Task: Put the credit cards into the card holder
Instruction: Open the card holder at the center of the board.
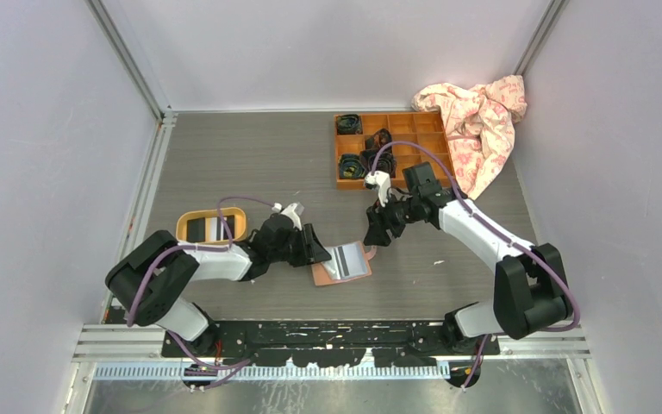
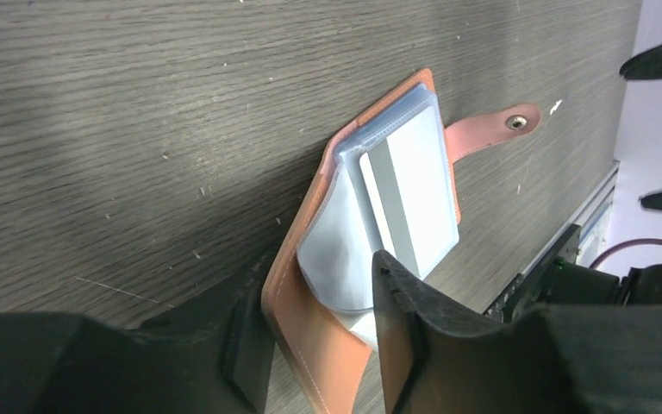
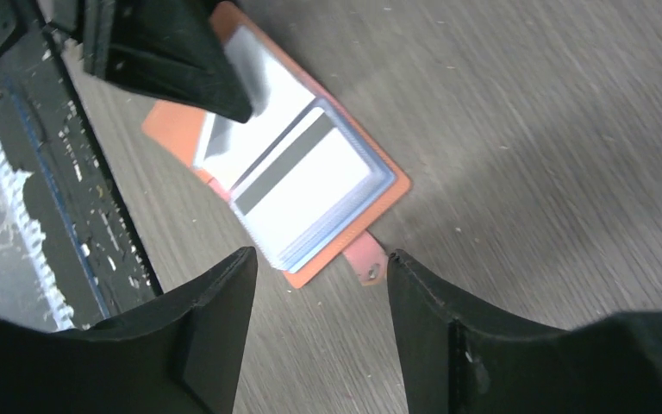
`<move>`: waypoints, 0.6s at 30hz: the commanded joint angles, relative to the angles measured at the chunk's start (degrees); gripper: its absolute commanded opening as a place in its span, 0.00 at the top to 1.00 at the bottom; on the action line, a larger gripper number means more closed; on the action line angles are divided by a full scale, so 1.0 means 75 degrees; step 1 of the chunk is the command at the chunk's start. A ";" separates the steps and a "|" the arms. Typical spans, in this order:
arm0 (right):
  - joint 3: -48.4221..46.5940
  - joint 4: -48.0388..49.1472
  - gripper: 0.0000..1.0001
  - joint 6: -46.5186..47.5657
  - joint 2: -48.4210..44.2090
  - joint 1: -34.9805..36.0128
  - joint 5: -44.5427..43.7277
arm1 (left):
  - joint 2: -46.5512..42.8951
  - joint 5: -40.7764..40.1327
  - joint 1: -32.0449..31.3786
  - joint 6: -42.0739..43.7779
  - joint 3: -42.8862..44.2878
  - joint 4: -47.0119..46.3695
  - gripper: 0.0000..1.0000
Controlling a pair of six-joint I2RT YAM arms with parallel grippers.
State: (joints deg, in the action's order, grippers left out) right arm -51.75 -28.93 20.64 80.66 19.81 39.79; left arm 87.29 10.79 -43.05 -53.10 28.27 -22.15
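**Currently: card holder open, one card on the pocket stack**

We find the card holder (image 1: 342, 263) lying open on the table (image 1: 250, 164), just below the centre of the overhead view. Its snap tab (image 2: 496, 129) rests flat on the surface, toward the upper right of the left wrist view. A white card (image 2: 405, 198) with a grey stripe lies on top of the bluish pockets (image 2: 327, 250). We cannot tell whether a clear sleeve covers it.

The left gripper (image 1: 321, 252) sits at the holder's left edge in the overhead view. In its wrist view, the fingers (image 2: 396, 310) stand on either side of the raised near flap. We cannot tell whether they pinch it.

The right gripper (image 3: 321, 256) hangs over the holder's upper right corner in the overhead view. Its fingers are apart, with nothing between them.

More striped cards (image 1: 207, 228) lie in the yellow tray (image 1: 181, 226) at the left. A wooden compartment box (image 1: 427, 142) and a patterned cloth (image 1: 483, 116) occupy the upper right.
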 commanded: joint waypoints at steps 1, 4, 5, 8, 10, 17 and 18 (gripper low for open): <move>0.0179 -0.0074 0.37 0.0831 -0.0271 0.0113 0.1022 | -0.0217 0.0288 0.0132 0.0370 0.0219 0.0208 0.52; 0.0079 -0.0214 0.37 0.0834 -0.0103 0.0194 0.0911 | -0.0762 -0.0181 0.0134 0.0647 0.0292 0.0938 0.46; 0.0053 -0.0229 0.37 0.0828 -0.0068 0.0223 0.0846 | -0.0989 -0.0373 0.0138 0.0768 0.0343 0.1269 0.46; 0.0001 -0.0278 0.37 0.0806 0.0055 0.0334 0.0681 | -0.1757 -0.0938 0.0134 0.1148 0.0543 0.2335 0.45; -0.0025 -0.0292 0.37 0.0765 0.0129 0.0403 0.0614 | -0.2225 -0.1325 0.0141 0.1336 0.0645 0.2870 0.46; -0.0250 -0.0355 0.39 0.0315 0.0751 0.0681 0.0529 | -0.3518 -0.0918 0.0135 0.1317 0.0489 0.2816 0.48; -0.0309 -0.0380 0.39 0.0225 0.0874 0.0711 0.0530 | -0.3604 -0.0683 0.0138 0.1195 0.0432 0.2506 0.48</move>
State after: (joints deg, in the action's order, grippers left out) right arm -51.05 -31.57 24.80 84.79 24.14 43.55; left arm 63.37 3.03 -42.24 -44.29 31.31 -0.60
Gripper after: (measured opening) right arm 0.613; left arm 0.525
